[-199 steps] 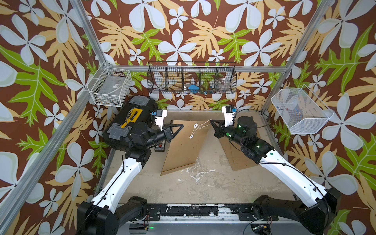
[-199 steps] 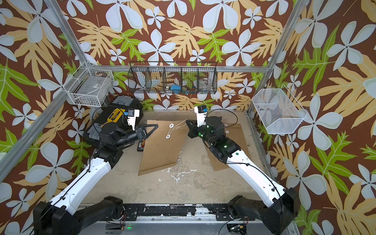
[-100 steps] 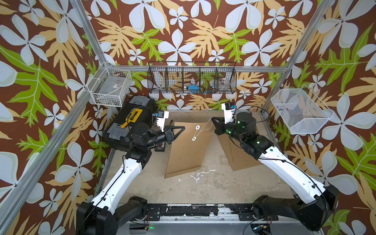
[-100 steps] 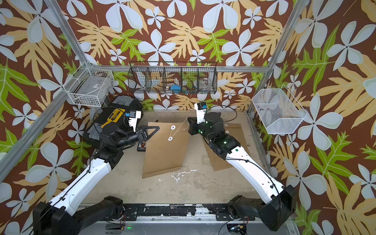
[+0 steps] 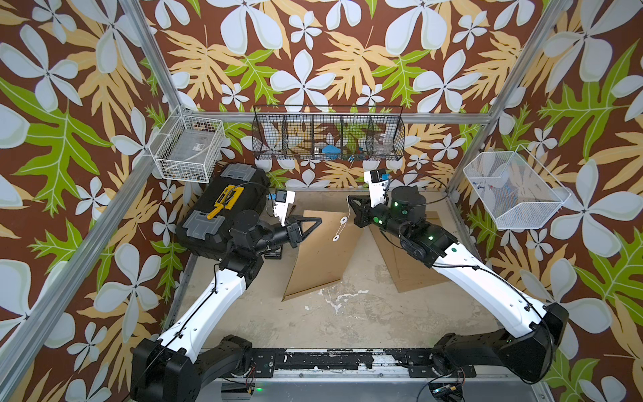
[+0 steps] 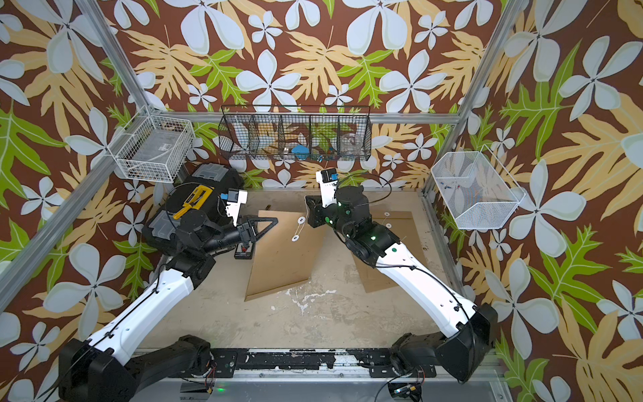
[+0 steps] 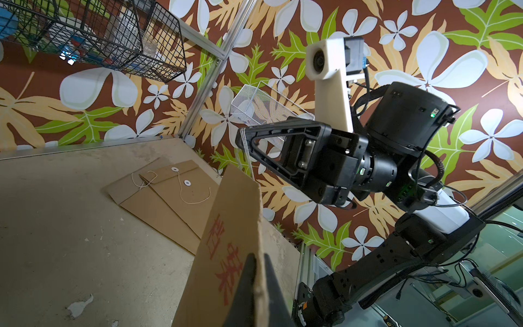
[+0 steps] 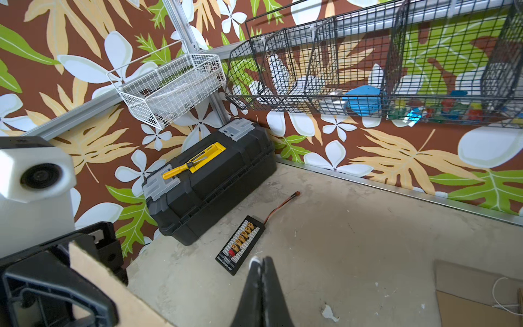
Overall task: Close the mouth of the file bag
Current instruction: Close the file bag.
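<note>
File bag has shifted slightly right vs a sec ago, and the right arm has drawn back w/ the string. The bag stands tilted mid-bench, lower corner apparently down. Left gripper is pinched tight on its top edge. Right gripper is clamped on the string, which runs to the discs. Step: winding the tie. Next, prob.: loop the string round a disc, keep tension, left arm steady.

We record: file bag kraft brown, red characters, white discs and string; toolbox black, grey latches, yellow handle; desk beige; walls brown, floral.
</note>
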`<action>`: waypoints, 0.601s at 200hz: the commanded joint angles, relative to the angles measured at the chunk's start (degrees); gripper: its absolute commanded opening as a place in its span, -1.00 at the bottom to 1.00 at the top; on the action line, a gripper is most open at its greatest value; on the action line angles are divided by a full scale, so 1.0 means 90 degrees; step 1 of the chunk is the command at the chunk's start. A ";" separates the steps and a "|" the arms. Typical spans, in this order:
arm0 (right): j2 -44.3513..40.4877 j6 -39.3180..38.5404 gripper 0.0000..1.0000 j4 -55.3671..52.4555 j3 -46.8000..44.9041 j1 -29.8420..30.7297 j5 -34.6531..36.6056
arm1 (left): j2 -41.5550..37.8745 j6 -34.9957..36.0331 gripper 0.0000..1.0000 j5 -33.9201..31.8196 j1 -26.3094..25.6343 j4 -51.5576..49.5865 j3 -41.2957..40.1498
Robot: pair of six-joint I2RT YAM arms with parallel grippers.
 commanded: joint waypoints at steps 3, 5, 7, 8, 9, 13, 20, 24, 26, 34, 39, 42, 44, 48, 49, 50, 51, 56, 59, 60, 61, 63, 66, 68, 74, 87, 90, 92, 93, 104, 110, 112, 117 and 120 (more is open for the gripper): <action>0.0043 0.0018 -1.00 0.0205 0.0120 0.0179 0.0008 | 0.0015 0.0046 -1.00 -0.0029 -0.0027 -0.0036 -0.0013; 0.0046 0.0022 -1.00 0.0214 0.0121 0.0192 -0.0008 | 0.0015 0.0047 -1.00 -0.0028 -0.0026 -0.0029 -0.0015; 0.0050 0.0025 -1.00 0.0218 0.0116 0.0202 -0.0020 | 0.0022 0.0047 -1.00 -0.0035 -0.0025 -0.0032 -0.0015; 0.0053 0.0029 -1.00 0.0219 0.0118 0.0211 -0.0023 | 0.0019 0.0052 -1.00 -0.0035 -0.0029 -0.0029 -0.0020; 0.0050 0.0036 -1.00 0.0224 0.0119 0.0220 -0.0020 | 0.0017 0.0054 -1.00 -0.0035 -0.0025 -0.0028 -0.0023; 0.0057 0.0051 -1.00 0.0234 0.0130 0.0237 -0.0043 | 0.0016 0.0052 -1.00 -0.0034 -0.0025 -0.0030 -0.0025; 0.0069 0.0070 -1.00 0.0239 0.0147 0.0298 -0.0047 | 0.0021 0.0057 -1.00 -0.0034 -0.0024 -0.0024 -0.0025; 0.0086 0.0072 -1.00 0.0239 0.0156 0.0328 -0.0046 | 0.0017 0.0053 -1.00 -0.0040 -0.0027 -0.0017 -0.0025; 0.0091 0.0072 -1.00 0.0239 0.0159 0.0346 -0.0046 | 0.0018 0.0046 -1.00 -0.0043 -0.0023 -0.0017 -0.0025; 0.0113 0.0077 -1.00 0.0249 0.0187 0.0412 -0.0046 | 0.0025 0.0047 -1.00 -0.0044 -0.0027 -0.0002 -0.0030; 0.0132 0.0082 -1.00 0.0258 0.0203 0.0454 -0.0051 | 0.0026 0.0042 -1.00 -0.0045 -0.0023 0.0002 -0.0035; 0.0135 0.0082 -1.00 0.0258 0.0213 0.0481 -0.0055 | 0.0033 0.0045 -1.00 -0.0053 -0.0022 -0.0001 -0.0035; 0.0140 0.0081 -1.00 0.0251 0.0217 0.0492 -0.0058 | 0.0034 0.0046 -1.00 -0.0054 -0.0022 0.0006 -0.0035; 0.0145 0.0089 -1.00 0.0249 0.0232 0.0519 -0.0065 | 0.0034 0.0047 -1.00 -0.0061 -0.0026 0.0003 -0.0035; 0.0150 0.0085 -1.00 0.0244 0.0235 0.0530 -0.0066 | 0.0034 0.0047 -1.00 -0.0062 -0.0024 0.0003 -0.0035; 0.0152 0.0078 -1.00 0.0242 0.0237 0.0541 -0.0066 | 0.0034 0.0042 -1.00 -0.0063 -0.0023 0.0003 -0.0035; 0.0159 0.0075 -1.00 0.0241 0.0247 0.0551 -0.0066 | 0.0034 0.0044 -1.00 -0.0063 -0.0018 0.0003 -0.0035; 0.0155 0.0093 -1.00 0.0230 0.0264 0.0588 -0.0068 | 0.0034 0.0047 -1.00 -0.0075 -0.0021 0.0003 -0.0035; 0.0156 0.0096 -1.00 0.0225 0.0267 0.0604 -0.0073 | 0.0037 0.0047 -1.00 -0.0087 -0.0019 0.0001 -0.0035; 0.0160 0.0099 -1.00 0.0222 0.0262 0.0617 -0.0070 | 0.0031 0.0047 -1.00 -0.0085 -0.0021 0.0002 -0.0035; 0.0158 0.0100 -1.00 0.0221 0.0265 0.0623 -0.0068 | 0.0028 0.0047 -1.00 -0.0089 -0.0021 0.0002 -0.0035; 0.0160 0.0101 -1.00 0.0220 0.0267 0.0637 -0.0069 | 0.0025 0.0052 -1.00 -0.0097 -0.0022 0.0000 -0.0037; 0.0156 0.0108 -1.00 0.0222 0.0262 0.0668 -0.0069 | 0.0030 0.0056 -1.00 -0.0115 -0.0023 0.0001 -0.0035; 0.0155 0.0110 -1.00 0.0221 0.0254 0.0688 -0.0066 | 0.0026 0.0061 -1.00 -0.0128 -0.0025 -0.0005 -0.0035; 0.0147 0.0113 -1.00 0.0215 0.0246 0.0735 -0.0060 | 0.0015 0.0075 -1.00 -0.0164 -0.0024 -0.0024 -0.0035; 0.0109 0.0102 -1.00 0.0147 0.0194 0.0868 0.0071 | -0.0016 0.0112 -1.00 -0.0292 -0.0016 -0.0069 -0.0025; 0.0099 0.0097 -1.00 0.0129 0.0174 0.0899 0.0110 | -0.0019 0.0115 -1.00 -0.0344 -0.0021 -0.0088 -0.0025; 0.0090 0.0090 -1.00 0.0117 0.0163 0.0924 0.0134 | -0.0028 0.0135 -1.00 -0.0370 -0.0022 -0.0101 -0.0020; 0.0078 0.0086 -1.00 0.0115 0.0152 0.0942 0.0147 | -0.0026 0.0135 -1.00 -0.0388 -0.0017 -0.0108 -0.0018; 0.0007 0.0068 -1.00 0.0098 0.0026 0.1042 0.0315 | -0.0026 0.0172 -1.00 -0.0564 -0.0015 -0.0211 0.0002; -0.0034 0.0062 -1.00 0.0084 -0.0043 0.1111 0.0432 | -0.0019 0.0168 -1.00 -0.0653 -0.0018 -0.0248 0.0004; -0.0049 0.0057 -1.00 0.0084 -0.0067 0.1128 0.0461 | -0.0016 0.0168 -1.00 -0.0675 -0.0018 -0.0258 0.0011; -0.0085 0.0040 -1.00 0.0083 -0.0144 0.1172 0.0559 | -0.0007 0.0173 -1.00 -0.0727 -0.0012 -0.0271 0.0008; -0.0105 0.0029 -1.00 0.0076 -0.0179 0.1206 0.0615 | -0.0005 0.0164 -1.00 -0.0765 -0.0017 -0.0273 0.0008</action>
